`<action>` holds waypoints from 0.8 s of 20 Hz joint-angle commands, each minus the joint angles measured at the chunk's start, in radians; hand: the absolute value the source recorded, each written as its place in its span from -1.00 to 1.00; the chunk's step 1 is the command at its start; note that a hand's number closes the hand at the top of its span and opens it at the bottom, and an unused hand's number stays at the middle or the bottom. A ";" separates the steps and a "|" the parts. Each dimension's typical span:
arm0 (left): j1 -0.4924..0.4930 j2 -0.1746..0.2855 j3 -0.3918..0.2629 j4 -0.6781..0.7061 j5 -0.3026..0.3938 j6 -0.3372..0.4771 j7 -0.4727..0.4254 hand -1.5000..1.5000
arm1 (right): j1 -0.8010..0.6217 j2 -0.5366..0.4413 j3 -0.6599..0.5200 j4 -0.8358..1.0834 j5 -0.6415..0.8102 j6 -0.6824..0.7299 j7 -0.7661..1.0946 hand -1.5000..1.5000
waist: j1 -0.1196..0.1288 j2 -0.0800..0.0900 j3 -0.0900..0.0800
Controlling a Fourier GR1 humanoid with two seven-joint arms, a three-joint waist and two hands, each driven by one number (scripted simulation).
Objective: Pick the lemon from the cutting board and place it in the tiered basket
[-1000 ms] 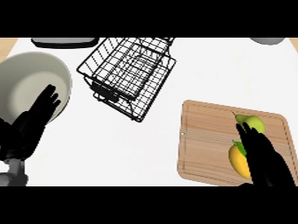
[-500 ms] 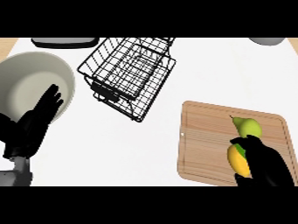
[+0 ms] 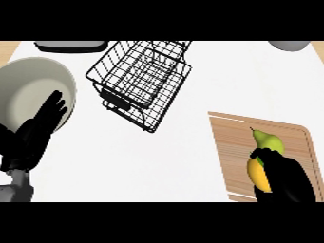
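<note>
Right hand [image 3: 285, 178] curls round the lemon [image 3: 256, 174] at the near edge of the cutting board [image 3: 227, 142] — a pear [image 3: 268, 140] just beyond. White counter [image 3: 192, 166] separates it from the tiered basket [image 3: 139, 80], to the left; left hand [image 3: 27, 137] rests open.

The white counter [image 3: 192, 156] carries a wire basket [image 3: 139, 80] at 12 o'clock, a bowl [image 3: 17, 95] at 9, a cutting board [image 3: 227, 142] at 4.

Lemon [image 3: 256, 174] beside pear [image 3: 266, 140] on cutting board [image 3: 227, 142]; tiered basket [image 3: 139, 80] left.
</note>
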 commanded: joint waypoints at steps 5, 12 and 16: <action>-0.010 -0.041 0.003 0.049 -0.039 0.010 -0.039 0.00 | -0.018 0.008 -0.122 0.113 -0.015 0.016 0.027 1.00 | -0.004 0.013 0.012; 0.018 -0.054 -0.001 -0.016 -0.051 0.025 -0.003 0.00 | -0.055 0.012 -0.202 -0.080 0.035 -0.183 -0.004 1.00 | -0.008 0.009 0.012; 0.048 -0.013 0.028 -0.027 -0.021 -0.022 -0.013 0.00 | -0.088 0.101 -0.218 -0.294 -0.086 -0.233 -0.012 1.00 | -0.014 0.001 0.012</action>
